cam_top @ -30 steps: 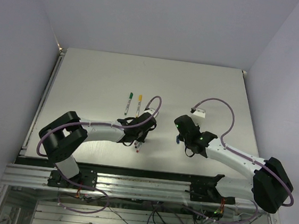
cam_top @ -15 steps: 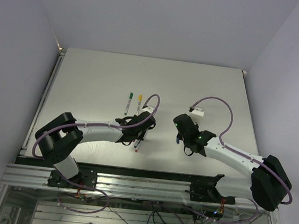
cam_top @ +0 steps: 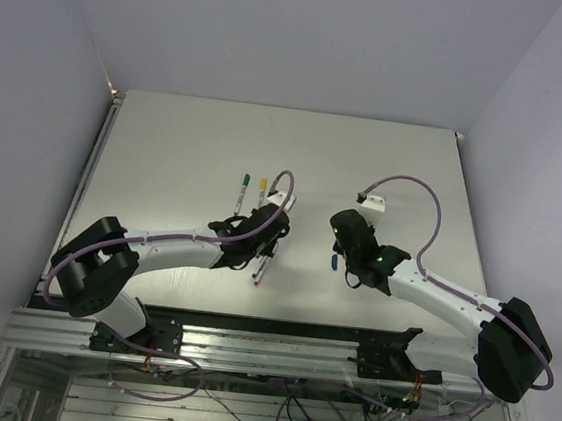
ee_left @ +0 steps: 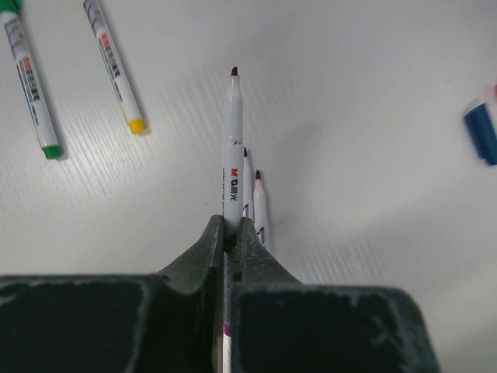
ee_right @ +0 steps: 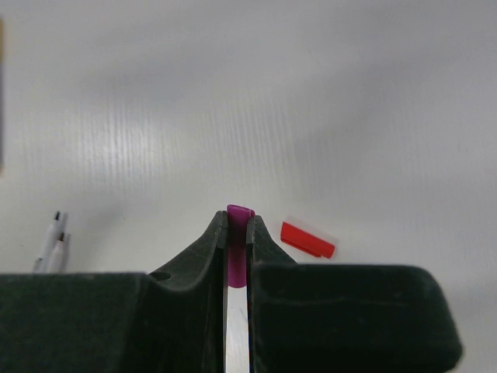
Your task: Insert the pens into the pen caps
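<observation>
My left gripper (ee_left: pixel 231 224) (cam_top: pixel 267 231) is shut on a grey-white pen (ee_left: pixel 232 148) with a dark purple tip, held above the table. Two uncapped pens (ee_left: pixel 260 203) (cam_top: pixel 260 268) lie just beneath it. A green-capped pen (ee_left: pixel 29 85) (cam_top: pixel 242 193) and a yellow-capped pen (ee_left: pixel 115 68) (cam_top: pixel 262 194) lie further off to the left. My right gripper (ee_right: pixel 238 216) (cam_top: pixel 344 237) is shut on the purple pen cap (ee_right: pixel 239 233). A red pen cap (ee_right: pixel 307 238) lies on the table just right of it. A blue pen cap (ee_left: pixel 481 132) (cam_top: pixel 334 261) rests between the two grippers.
The grey table (cam_top: pixel 188 140) ends at a metal rail (cam_top: pixel 249 326) by the arm bases. Purple cables loop over both wrists, and a small white connector block (cam_top: pixel 374 199) lies behind the right arm.
My left arm has risen, lifting the held pen higher above the table. My right gripper has shifted slightly with the purple cap.
</observation>
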{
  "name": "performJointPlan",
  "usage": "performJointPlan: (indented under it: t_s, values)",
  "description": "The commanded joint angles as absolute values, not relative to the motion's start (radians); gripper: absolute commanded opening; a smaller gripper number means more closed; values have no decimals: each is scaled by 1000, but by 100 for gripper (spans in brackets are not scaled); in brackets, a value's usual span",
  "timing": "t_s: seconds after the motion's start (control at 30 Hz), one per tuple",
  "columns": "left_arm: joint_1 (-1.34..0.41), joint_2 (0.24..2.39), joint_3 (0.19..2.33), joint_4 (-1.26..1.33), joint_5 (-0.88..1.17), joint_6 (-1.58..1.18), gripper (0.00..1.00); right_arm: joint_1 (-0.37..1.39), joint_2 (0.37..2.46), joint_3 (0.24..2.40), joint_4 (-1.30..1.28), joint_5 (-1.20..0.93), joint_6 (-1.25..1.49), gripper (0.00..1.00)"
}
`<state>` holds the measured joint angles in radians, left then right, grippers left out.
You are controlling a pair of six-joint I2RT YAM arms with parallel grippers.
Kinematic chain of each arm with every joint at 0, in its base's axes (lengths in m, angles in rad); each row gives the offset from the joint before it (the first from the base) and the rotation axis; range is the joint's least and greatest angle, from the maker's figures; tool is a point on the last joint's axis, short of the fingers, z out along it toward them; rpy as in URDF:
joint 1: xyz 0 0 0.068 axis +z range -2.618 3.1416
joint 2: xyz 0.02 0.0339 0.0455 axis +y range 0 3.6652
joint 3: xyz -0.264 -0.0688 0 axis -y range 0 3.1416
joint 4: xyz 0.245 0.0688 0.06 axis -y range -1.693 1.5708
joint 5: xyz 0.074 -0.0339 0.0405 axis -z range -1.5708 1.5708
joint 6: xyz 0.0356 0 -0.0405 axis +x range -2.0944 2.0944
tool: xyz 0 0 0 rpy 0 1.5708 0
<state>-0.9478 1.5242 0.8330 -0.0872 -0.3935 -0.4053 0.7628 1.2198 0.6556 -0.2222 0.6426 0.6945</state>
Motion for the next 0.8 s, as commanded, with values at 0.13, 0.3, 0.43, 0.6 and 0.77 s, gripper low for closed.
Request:
performJointPlan:
  t_s: [0.13,0.3,0.43,0.6,0.77]
  values:
    - [-942,1422,805,154,-360,-317,7,620,1134,666,41,562,584,0]
    - [-943,1404,804,251,-320,-264,7,467,1088,642,209,413,544,0]
    - [-943,1409,807,334,-248,-250,7,448,1058,629,334,401,484,0]
    - [-942,1408,768,518,-78,-259,7,448,1011,561,551,351,426,0]
    - [-947,1424,769,551,36,-261,7,448,979,489,723,261,396,0]
